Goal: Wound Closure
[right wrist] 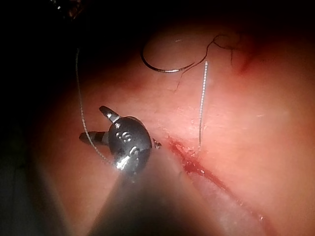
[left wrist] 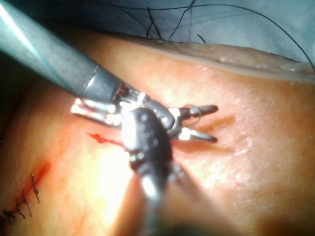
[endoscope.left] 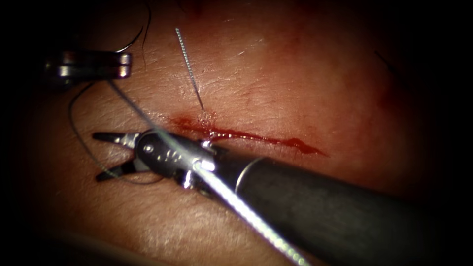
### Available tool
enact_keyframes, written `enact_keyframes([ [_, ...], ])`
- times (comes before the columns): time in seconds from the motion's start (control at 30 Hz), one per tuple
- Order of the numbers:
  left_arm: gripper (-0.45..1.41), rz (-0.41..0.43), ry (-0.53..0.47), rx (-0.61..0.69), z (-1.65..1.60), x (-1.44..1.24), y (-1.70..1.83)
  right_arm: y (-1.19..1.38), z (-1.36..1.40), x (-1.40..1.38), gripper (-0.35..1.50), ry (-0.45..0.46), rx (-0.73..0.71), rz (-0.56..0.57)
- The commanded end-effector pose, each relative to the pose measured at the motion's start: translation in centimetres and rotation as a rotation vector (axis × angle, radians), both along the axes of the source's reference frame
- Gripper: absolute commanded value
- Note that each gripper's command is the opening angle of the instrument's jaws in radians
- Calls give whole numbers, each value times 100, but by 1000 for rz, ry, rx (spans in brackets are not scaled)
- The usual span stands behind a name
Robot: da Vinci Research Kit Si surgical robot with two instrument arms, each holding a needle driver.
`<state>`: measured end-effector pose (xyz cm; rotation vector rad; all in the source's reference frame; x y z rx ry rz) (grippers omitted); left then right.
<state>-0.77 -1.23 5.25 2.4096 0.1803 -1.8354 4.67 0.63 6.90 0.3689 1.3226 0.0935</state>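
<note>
The cut runs across the tissue, wet with red fluid. My right tool lies along the cut, its jaws open just past the cut's left end and holding nothing; the same open jaws show in the right wrist view. A pale braided thread runs taut from under my left tool, over the right tool's wrist. The left tool's jaws look shut on that thread. Another stretch of thread enters the tissue at the cut's left end. The curved needle lies loose on the tissue, held by neither tool.
A dark thread loop curls around the right tool's jaws. An older stitched line with dark knots sits away from the cut. Loose dark threads lie past the tissue's edge.
</note>
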Motion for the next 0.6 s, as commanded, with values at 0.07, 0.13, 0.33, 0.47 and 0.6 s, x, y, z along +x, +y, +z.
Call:
enact_keyframes([
  [0.07, -45, -10, -11, 7, 3, -3, -2, -6, 5, 13, 91, 3, 5, -2],
  [0.13, -45, -17, -16, 11, 2, -5, 2, -7, 6, 18, 91, 2, 3, -2],
  [0.33, -45, -33, -34, 16, 10, -15, 18, -17, -3, 18, 91, 19, 12, -32],
  [0.47, -45, -52, -65, 9, 35, -14, 31, -21, -7, 5, 85, 67, 46, -51],
  [0.6, -45, -85, -117, -46, 117, -14, 36, -23, -14, -27, -3, 142, 118, -133],
])
